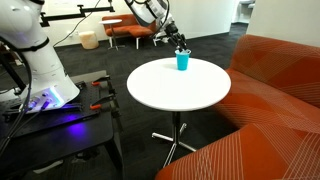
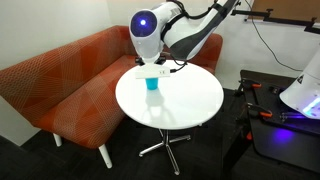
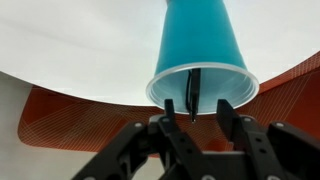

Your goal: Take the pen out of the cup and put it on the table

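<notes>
The teal-blue cup point(image 1: 182, 61) stands upright near the far edge of the round white table point(image 1: 180, 95). It also shows in the other exterior view point(image 2: 152, 84), on the table point(image 2: 175, 105). In the wrist view the cup point(image 3: 200, 45) opens toward the camera, and the thin dark pen point(image 3: 194, 92) leans inside it with its end past the rim. My gripper point(image 3: 196, 112) hovers just above the cup mouth. It is open, with one finger on each side of the pen's end and not touching it. The gripper also shows in both exterior views point(image 1: 178, 44) point(image 2: 156, 68).
An orange sofa point(image 1: 275, 90) point(image 2: 60, 80) curves close around the table. A dark bench with purple light point(image 1: 55, 115) point(image 2: 290, 125) holds the robot base. Orange chairs point(image 1: 130, 30) stand far behind.
</notes>
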Robot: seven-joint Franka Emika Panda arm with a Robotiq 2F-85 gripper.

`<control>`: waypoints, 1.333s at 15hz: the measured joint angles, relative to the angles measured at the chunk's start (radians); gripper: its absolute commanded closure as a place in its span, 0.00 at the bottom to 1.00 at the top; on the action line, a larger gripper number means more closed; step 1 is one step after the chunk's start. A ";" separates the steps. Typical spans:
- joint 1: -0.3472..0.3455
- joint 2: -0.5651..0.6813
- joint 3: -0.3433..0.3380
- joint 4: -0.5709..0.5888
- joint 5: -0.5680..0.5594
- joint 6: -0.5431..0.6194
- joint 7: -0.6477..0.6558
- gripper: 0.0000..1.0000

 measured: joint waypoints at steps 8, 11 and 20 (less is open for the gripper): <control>-0.003 0.006 -0.006 0.000 0.000 0.008 0.018 0.54; -0.006 0.008 -0.008 0.000 0.000 0.018 0.018 0.54; -0.014 0.029 -0.027 0.000 0.000 0.069 0.018 0.51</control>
